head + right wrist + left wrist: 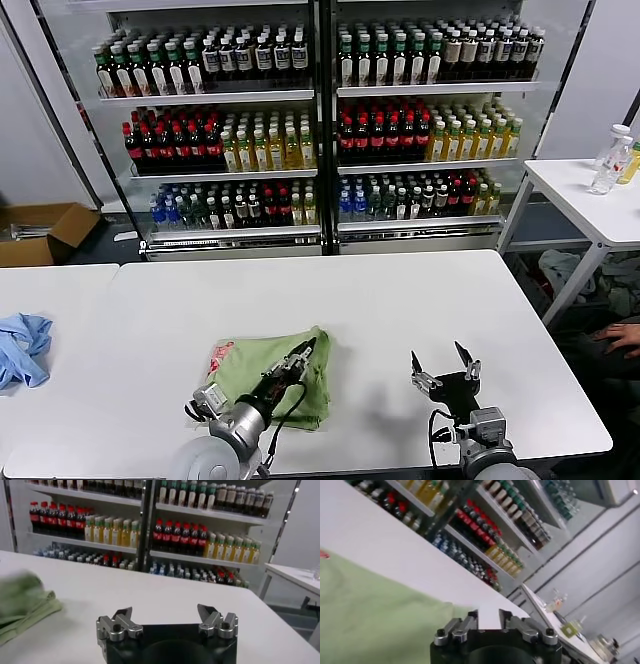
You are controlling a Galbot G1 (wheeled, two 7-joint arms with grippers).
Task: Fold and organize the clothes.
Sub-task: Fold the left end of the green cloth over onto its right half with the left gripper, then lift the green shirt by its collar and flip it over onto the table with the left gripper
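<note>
A pale green shirt (pixel 262 368) lies folded in a rough square near the table's front edge, with a bit of its red-and-white patch (pixel 222 352) showing at its left corner. My left gripper (pixel 305 349) hovers over the shirt's far right corner, jaws a little apart with nothing between them. In the left wrist view the shirt (pixel 365 610) fills the near side and bare white table shows between the fingertips (pixel 473 615). My right gripper (pixel 443 360) is wide open and empty above bare table to the right of the shirt. The shirt's edge shows in the right wrist view (pixel 22 605).
A blue cloth (pixel 22 345) lies on the neighbouring table at the left. Glass-door drink coolers (pixel 320 130) stand behind. A side table (pixel 590 200) with bottles is at the right. A person's hand (pixel 622 335) shows at the right edge. A cardboard box (pixel 40 232) sits on the floor.
</note>
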